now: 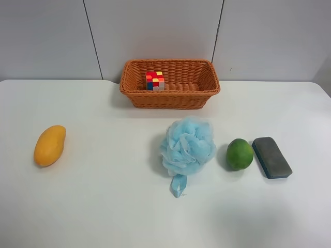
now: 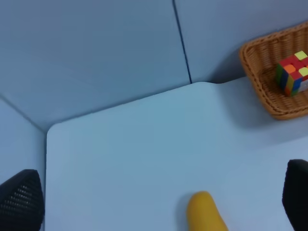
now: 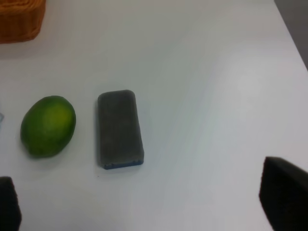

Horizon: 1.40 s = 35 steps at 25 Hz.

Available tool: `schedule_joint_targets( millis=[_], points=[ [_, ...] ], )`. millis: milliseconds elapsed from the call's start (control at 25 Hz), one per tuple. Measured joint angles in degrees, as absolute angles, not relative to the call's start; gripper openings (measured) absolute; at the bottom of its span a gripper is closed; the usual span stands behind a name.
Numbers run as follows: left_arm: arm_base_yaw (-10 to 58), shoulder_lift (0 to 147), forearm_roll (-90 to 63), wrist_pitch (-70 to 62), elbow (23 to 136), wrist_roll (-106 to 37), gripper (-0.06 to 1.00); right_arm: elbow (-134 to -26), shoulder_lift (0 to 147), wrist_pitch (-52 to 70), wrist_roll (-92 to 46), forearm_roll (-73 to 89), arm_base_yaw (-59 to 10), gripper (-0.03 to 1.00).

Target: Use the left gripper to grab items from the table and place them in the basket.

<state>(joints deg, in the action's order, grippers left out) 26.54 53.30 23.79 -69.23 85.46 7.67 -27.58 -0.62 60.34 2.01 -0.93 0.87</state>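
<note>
Four items sit out on the white table (image 1: 103, 206) in the exterior high view, and one is already in the basket (image 1: 169, 98): the puzzle cube (image 1: 155, 81), sitting toward the basket's left half. The basket is at the far edge of the table near the wall. The mango (image 1: 49, 145) lies way off at the view's left, well apart from everything else. The blue bath pouf (image 1: 187, 145) is about in the middle with its loop trailing toward the near edge, the green fruit (image 1: 239, 154) is just beside it, and the grey eraser block (image 1: 271, 157) sits right next to the fruit, maybe touching, hard to say. No arms show up in this view.

Right wrist view: the green fruit (image 3: 48, 126) and eraser block (image 3: 120, 129) lie side by side with a slim gap, and a basket corner (image 3: 19, 19) peeks in. The right gripper (image 3: 144, 204) has its dark fingers spread far apart, nothing between them.

Left wrist view: the left gripper (image 2: 159, 202) is spread wide too, holding nothing, with only its fingertips (image 2: 21, 199) showing at the edges. The mango's tip (image 2: 206, 214) sits between them on the table, and the cube (image 2: 292, 72) is in the basket (image 2: 262, 77) further off.
</note>
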Motion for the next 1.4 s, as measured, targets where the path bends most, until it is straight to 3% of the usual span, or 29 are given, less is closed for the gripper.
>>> schedule_joint_targets(
  millis=[320, 640, 880, 1120, 1400],
  points=[
    [24.1, 29.5, 23.9, -69.3, 63.0, 17.9, 0.99, -27.6, -0.6, 60.3, 2.0, -0.9, 0.9, 0.99],
    [4.1, 13.8, 17.5, -69.4, 50.9, 12.8, 0.99, -27.6, -0.6, 60.3, 2.0, -0.9, 0.9, 0.99],
    [-4.6, 5.4, 9.5, -69.3, 42.1, 10.6, 0.99, -27.6, -0.6, 60.3, 2.0, -0.9, 0.9, 0.99],
    [-6.4, -0.1, 5.4, -66.7, 32.3, 10.5, 0.99, -27.6, -0.6, 60.3, 2.0, -0.9, 0.9, 0.99],
    [-6.5, -0.1, 4.1, -61.4, 29.3, 8.9, 0.99, -27.6, -0.6, 60.3, 2.0, -0.9, 0.9, 0.99]
  ],
)
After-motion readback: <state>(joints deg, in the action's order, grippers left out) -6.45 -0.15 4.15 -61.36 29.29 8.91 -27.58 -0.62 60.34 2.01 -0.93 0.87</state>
